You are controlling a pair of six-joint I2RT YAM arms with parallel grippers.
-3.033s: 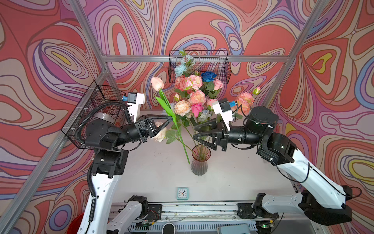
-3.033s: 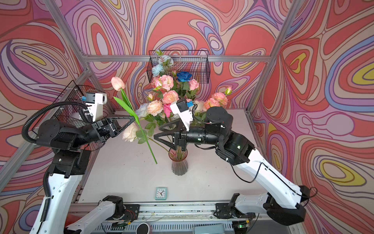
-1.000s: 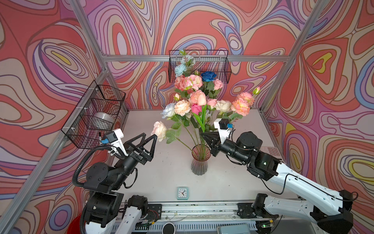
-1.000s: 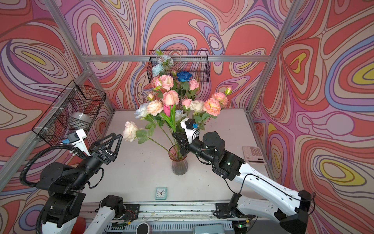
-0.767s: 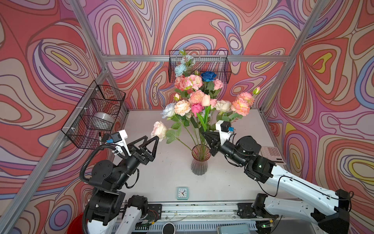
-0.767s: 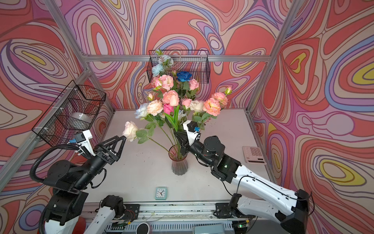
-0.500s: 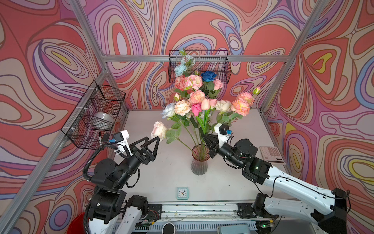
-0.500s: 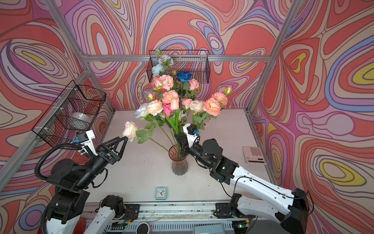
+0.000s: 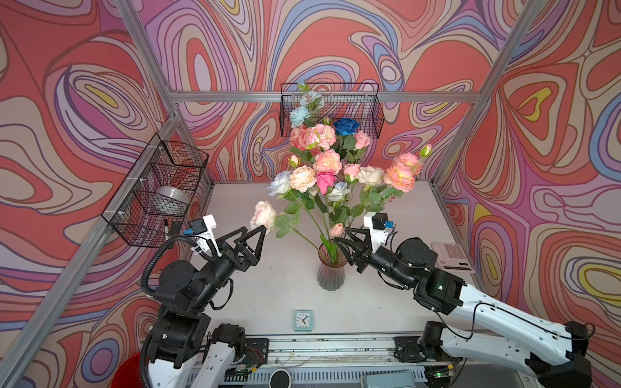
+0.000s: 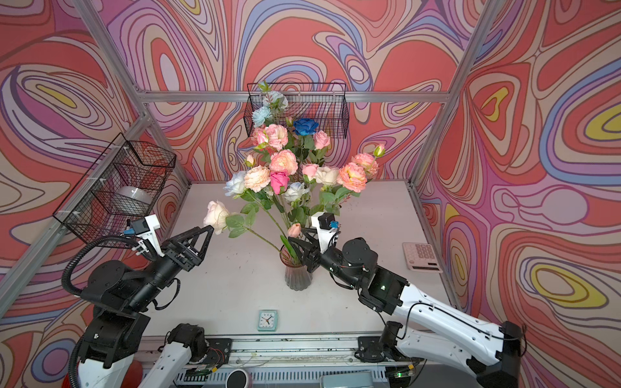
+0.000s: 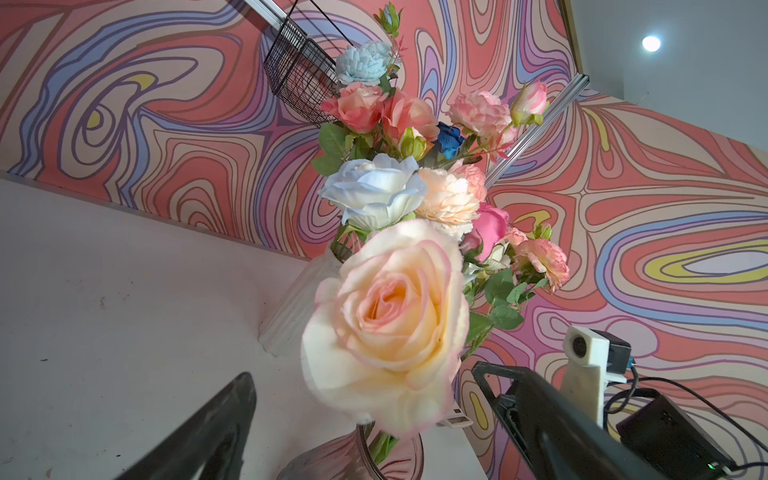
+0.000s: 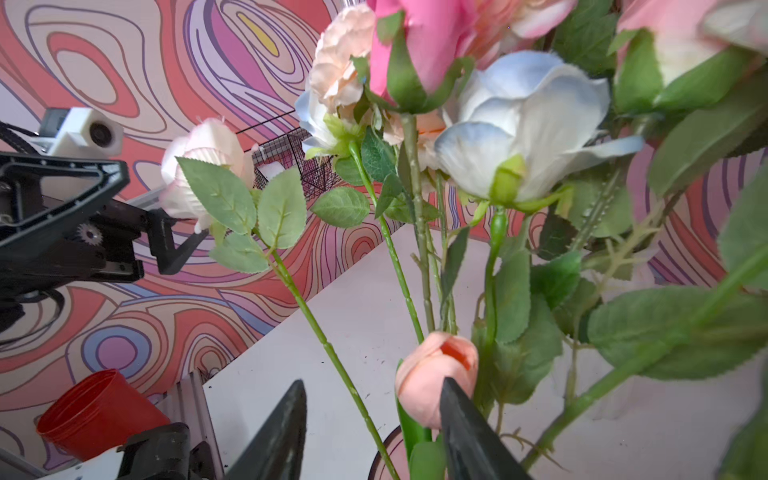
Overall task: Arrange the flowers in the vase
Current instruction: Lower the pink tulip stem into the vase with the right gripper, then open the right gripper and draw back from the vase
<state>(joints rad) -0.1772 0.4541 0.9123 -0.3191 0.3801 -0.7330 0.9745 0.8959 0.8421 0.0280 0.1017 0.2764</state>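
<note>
right wrist view is showing the right gripper (image 12: pixel 372 386) just spreading off the peach bud (image 12: pixel 436 374), now sitting low in the vase (image 9: pixel 331 277) among the flowers (image 9: pixel 322 168) (left gripper (image 9: pixel 255 228) gaping, empty); arranging is seemingly finishing.

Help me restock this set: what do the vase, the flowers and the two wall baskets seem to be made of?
Vase: smoky translucent glass, or perhaps clear plastic; ribbed, glossy, stems show through.
Flowers: fabric petals with fuzzy cut edges, matte; the stems look like moulded plastic with ridges.
Side basket and back basket: thin black wire mesh, probably coated metal.
</note>
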